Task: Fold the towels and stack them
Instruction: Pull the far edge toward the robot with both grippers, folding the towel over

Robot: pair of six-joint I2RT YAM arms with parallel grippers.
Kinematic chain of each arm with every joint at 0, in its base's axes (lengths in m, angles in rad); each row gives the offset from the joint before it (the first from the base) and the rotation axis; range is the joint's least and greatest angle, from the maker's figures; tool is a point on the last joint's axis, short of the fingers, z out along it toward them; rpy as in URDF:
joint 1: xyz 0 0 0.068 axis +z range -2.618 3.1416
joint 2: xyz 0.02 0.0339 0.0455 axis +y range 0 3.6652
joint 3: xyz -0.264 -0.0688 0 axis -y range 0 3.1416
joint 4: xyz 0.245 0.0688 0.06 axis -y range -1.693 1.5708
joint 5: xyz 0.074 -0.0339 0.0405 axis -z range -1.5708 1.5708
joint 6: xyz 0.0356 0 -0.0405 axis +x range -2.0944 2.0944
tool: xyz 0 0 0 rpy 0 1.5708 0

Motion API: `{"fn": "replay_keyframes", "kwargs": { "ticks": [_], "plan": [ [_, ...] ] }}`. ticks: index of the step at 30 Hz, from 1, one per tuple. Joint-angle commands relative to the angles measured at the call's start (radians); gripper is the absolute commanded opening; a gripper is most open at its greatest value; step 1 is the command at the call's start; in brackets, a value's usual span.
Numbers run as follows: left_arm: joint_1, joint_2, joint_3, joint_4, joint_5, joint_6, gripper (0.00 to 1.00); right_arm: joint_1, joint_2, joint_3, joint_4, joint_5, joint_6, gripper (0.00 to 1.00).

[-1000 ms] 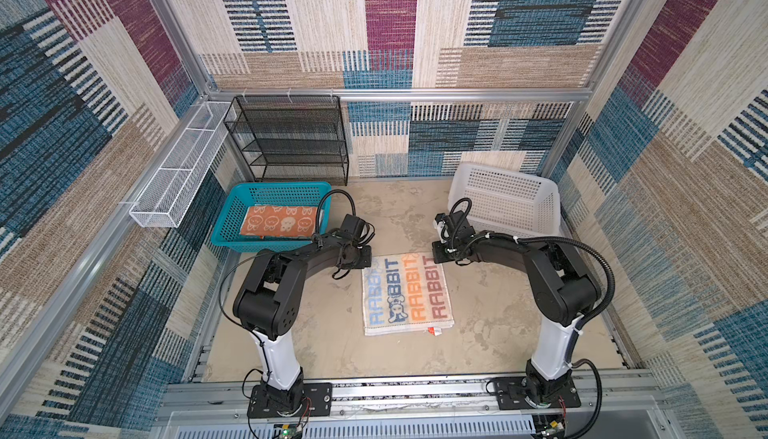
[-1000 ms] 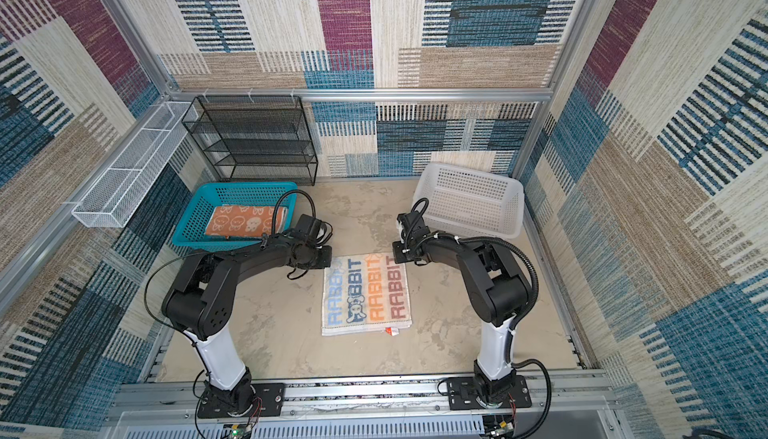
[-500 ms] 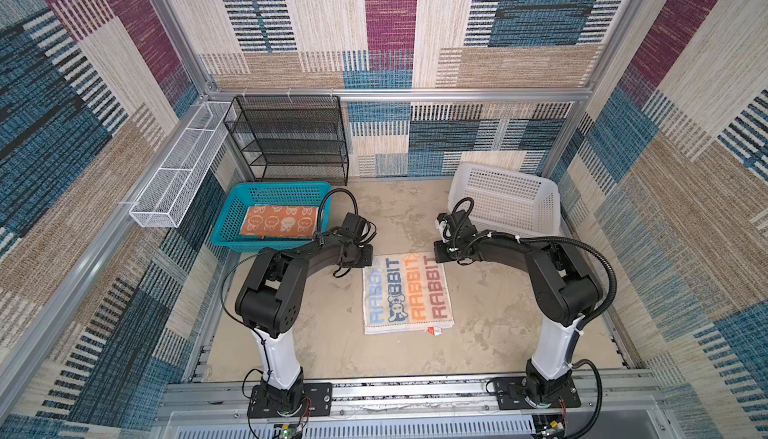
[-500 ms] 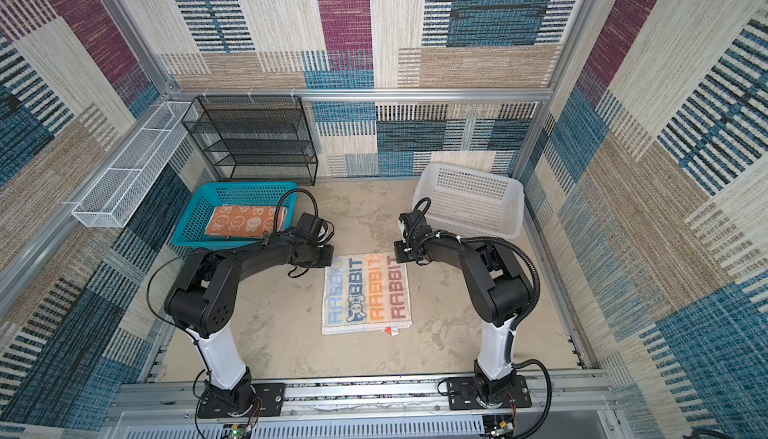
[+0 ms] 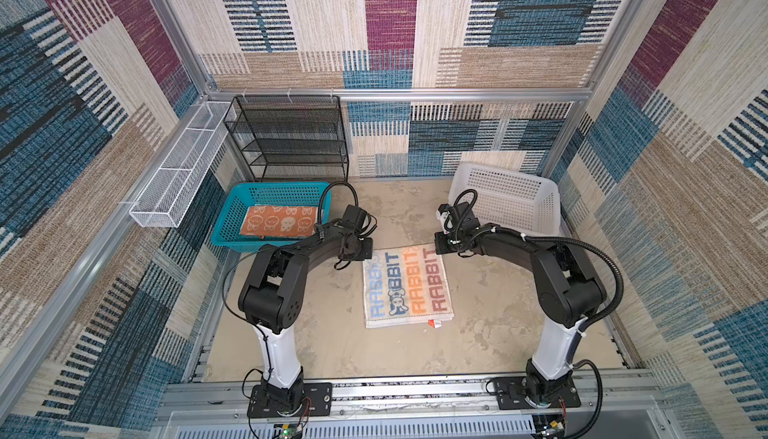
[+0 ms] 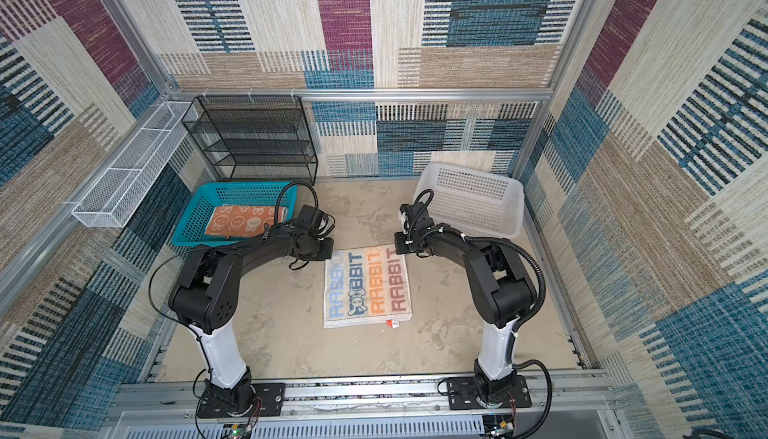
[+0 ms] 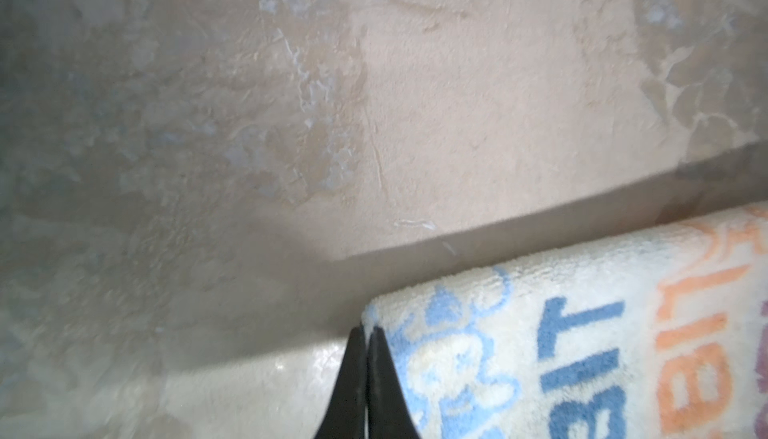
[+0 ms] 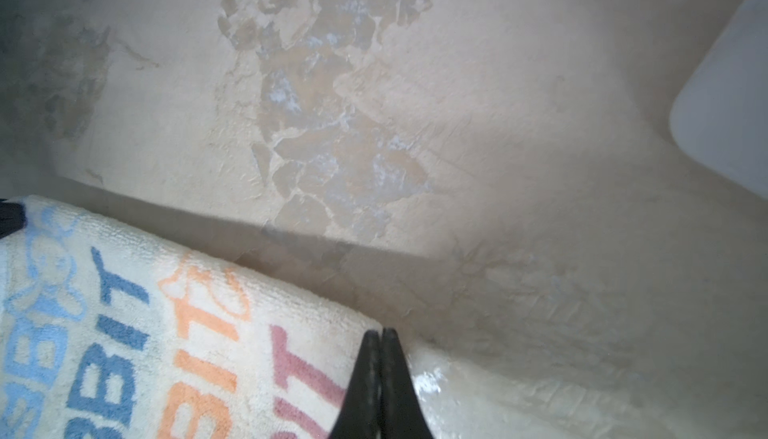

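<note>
GRIP: my left gripper [image 7: 365, 335] and right gripper [image 8: 380, 333] clenched on far corners of whitish rectangular terry RABBIT-lettered towel [image 5: 407, 287] | AXIS: towel's length runs toward my bases | NEARER: neither arm

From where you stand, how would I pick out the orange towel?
Find the black wire shelf at the back wall; a teal basket sits just in front of it. The orange towel lies flat inside that basket. Unlike the white towel nearby with RABBIT lettering, it is orange with white rabbit faces.
</note>
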Motion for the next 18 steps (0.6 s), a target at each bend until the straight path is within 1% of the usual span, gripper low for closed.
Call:
{"fn": "replay_keyframes", "kwargs": {
  "ticks": [1,6,10,18],
  "plan": [
    [0.002,-0.047,-0.028,0.029,-0.026,0.028,0.00,-0.002,-0.027,-0.005,-0.004,-0.004,0.003,0.00],
    [0.002,-0.105,-0.084,0.069,-0.030,0.037,0.00,-0.003,-0.070,-0.040,-0.002,-0.016,0.019,0.00],
    [-0.003,-0.173,-0.131,0.099,-0.029,0.028,0.00,-0.002,-0.118,-0.103,0.014,-0.034,0.041,0.00],
    [-0.051,-0.299,-0.233,0.094,-0.028,-0.004,0.00,-0.001,-0.231,-0.248,0.046,-0.067,0.083,0.00]
  ]
}}
